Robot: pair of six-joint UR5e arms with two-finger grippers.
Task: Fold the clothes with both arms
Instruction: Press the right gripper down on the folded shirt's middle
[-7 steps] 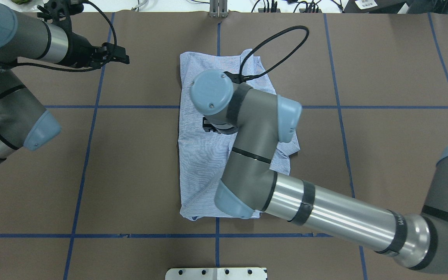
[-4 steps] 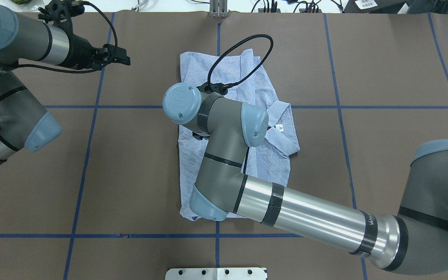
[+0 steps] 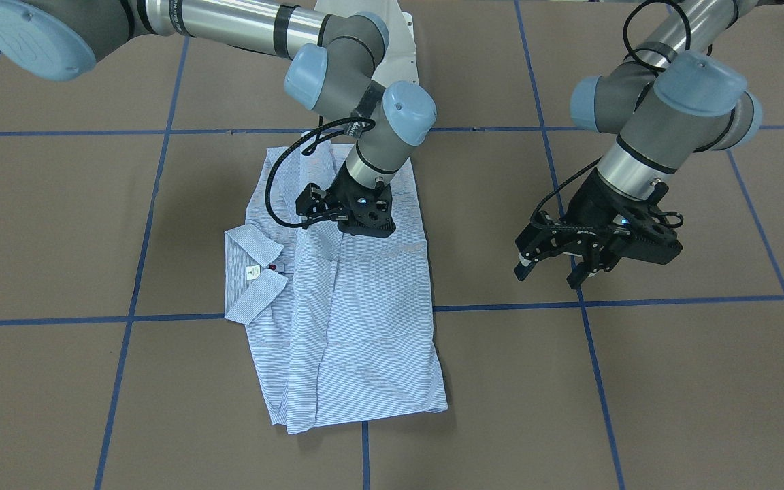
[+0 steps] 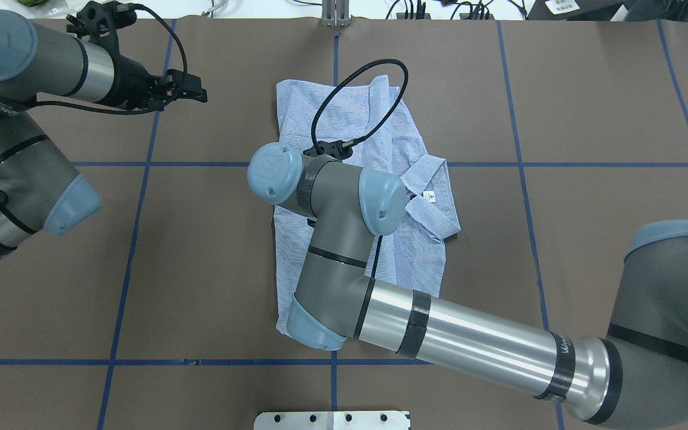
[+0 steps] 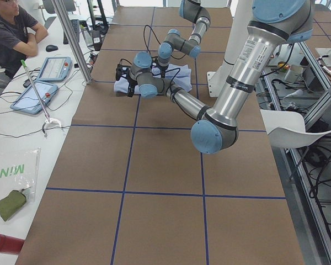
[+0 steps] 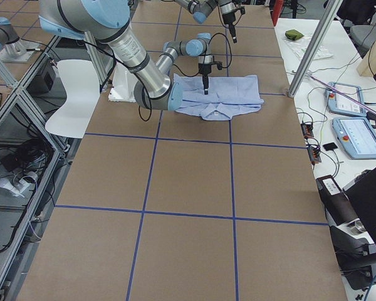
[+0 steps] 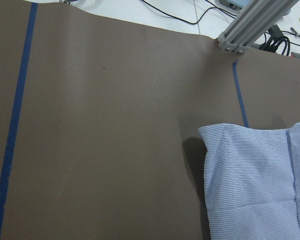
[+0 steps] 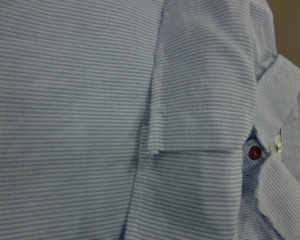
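The clothes are one light blue striped shirt (image 3: 358, 320), folded into a long rectangle mid-table (image 4: 392, 119). Its collar (image 3: 246, 275) sticks out at one side, with a white label and a red button (image 8: 255, 153). My right gripper (image 3: 307, 212) hovers just over the shirt beside the collar, fingers wide apart and holding nothing. The overhead view hides it under its own wrist. In the right wrist view the striped cloth (image 8: 205, 100) fills the frame. My left gripper (image 3: 550, 270) hangs open and empty over bare table, well away from the shirt (image 4: 196, 92).
Brown table paper carries a blue tape grid (image 4: 141, 164). An aluminium post (image 4: 335, 15) stands at the far edge and a white base plate (image 4: 332, 420) at the near edge. Tablets (image 6: 357, 135) and cables lie on the side bench, where a person (image 5: 11, 33) sits.
My right wrist has swung left across the shirt, uncovering the collar and label. The left arm has shifted only slightly.
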